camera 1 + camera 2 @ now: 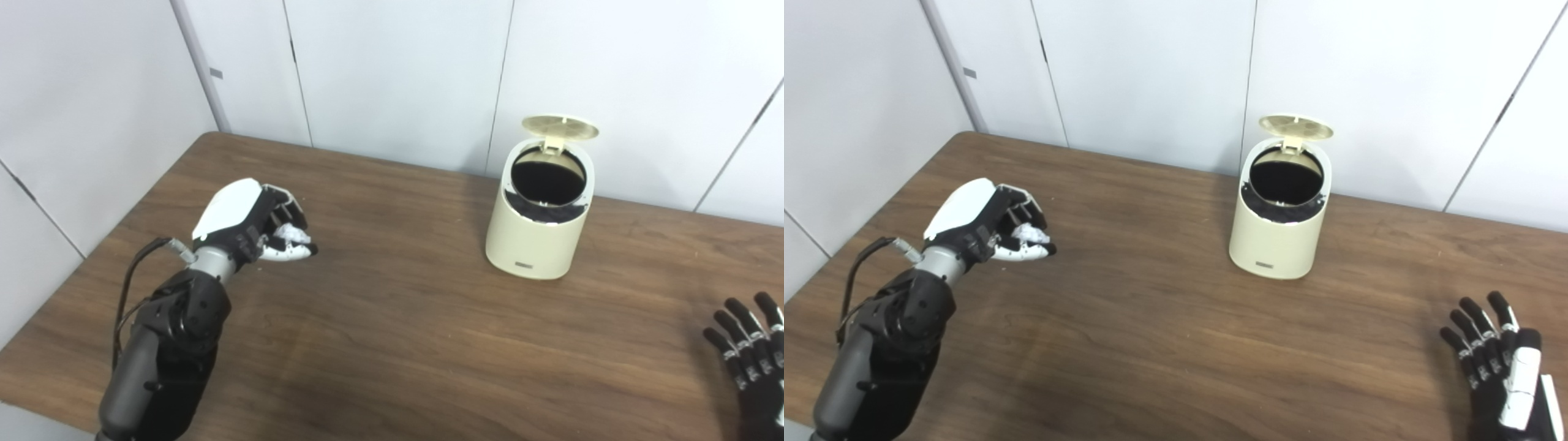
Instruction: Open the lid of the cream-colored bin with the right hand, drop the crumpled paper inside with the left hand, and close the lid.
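— Right hand (1497, 361) first: where is it?
— Low at the near right corner, over the wooden table (1164, 343), fingers spread apart and pointing up, holding nothing. It is well apart from the bin.
— And the left hand (254, 223)?
— Raised above the left part of the table, fingers curled in around the crumpled paper (293, 233). Only a bit of white paper shows between the dark fingers and the thumb, so it is clamped on the paper.
— How far is that from the bin?
— Well apart; bare tabletop lies between them.
— The bin itself?
— The cream-colored bin (531, 236) stands upright farther back, right of centre, near the table's far edge. Its lid (560, 126) is tipped up at the back, and the round opening shows a dark inside.
— Behind it?
— Pale wall panels (398, 73).
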